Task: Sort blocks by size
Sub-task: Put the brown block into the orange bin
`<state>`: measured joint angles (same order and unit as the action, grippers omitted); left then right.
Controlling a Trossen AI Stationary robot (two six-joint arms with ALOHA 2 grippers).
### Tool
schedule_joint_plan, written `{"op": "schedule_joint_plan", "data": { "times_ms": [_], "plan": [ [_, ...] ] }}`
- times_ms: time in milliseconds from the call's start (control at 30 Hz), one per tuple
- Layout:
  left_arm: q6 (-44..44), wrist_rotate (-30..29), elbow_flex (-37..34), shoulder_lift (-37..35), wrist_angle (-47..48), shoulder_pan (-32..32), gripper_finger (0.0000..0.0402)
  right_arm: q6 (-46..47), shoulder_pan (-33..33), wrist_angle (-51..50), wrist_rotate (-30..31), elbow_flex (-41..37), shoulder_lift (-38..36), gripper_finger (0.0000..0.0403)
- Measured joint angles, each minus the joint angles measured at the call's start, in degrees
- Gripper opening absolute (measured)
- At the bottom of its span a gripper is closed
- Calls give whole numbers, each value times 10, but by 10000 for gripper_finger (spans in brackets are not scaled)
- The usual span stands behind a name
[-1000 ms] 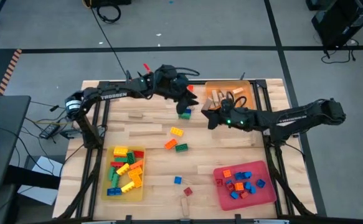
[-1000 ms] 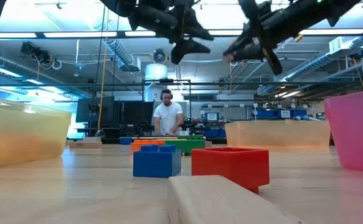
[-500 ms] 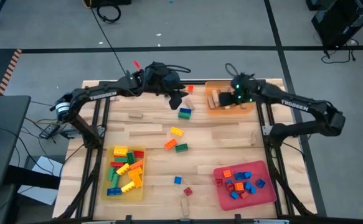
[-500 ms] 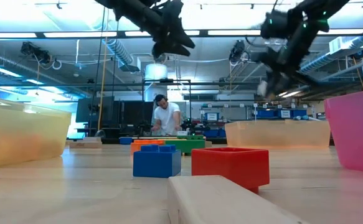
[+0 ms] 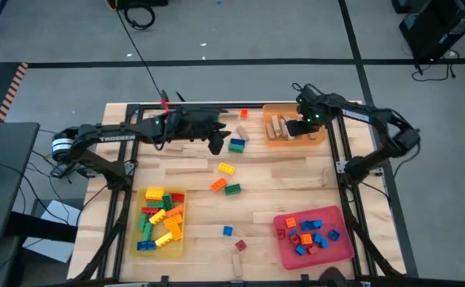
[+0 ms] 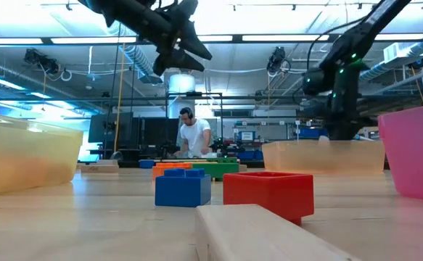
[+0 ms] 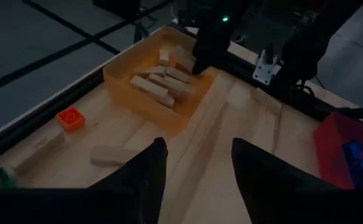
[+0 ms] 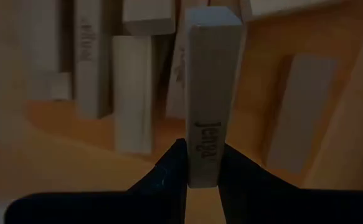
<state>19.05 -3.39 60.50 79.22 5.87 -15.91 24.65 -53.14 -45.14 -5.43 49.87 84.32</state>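
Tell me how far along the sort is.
Partly done. The yellow tray, red tray and orange tray each already hold blocks. The right claw is shut on a wooden block over the orange tray. The left claw is open and empty. Loose blocks remain mid-table.

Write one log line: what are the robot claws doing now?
right claw: shut on wooden block, over orange tray | left claw: open, empty

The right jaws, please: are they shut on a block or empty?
Shut on a block. The right gripper pinches a tan wooden block between its jaws, over the orange tray of wooden pieces.
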Motion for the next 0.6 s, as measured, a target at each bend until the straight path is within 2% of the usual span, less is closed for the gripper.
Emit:
{"op": "schedule_joint_plan", "data": {
  "times_ms": [400,467,600],
  "plan": [
    [57,-43,-6,-6,0,59,188,-40,-13,-33,64,86,133,72],
    [59,-52,-6,-6,2,69,188,-48,-15,-34,67,88,138,91],
    [58,-76,-6,-6,23,90,188,-59,-18,-33,78,84,125,154]
  ]
}}
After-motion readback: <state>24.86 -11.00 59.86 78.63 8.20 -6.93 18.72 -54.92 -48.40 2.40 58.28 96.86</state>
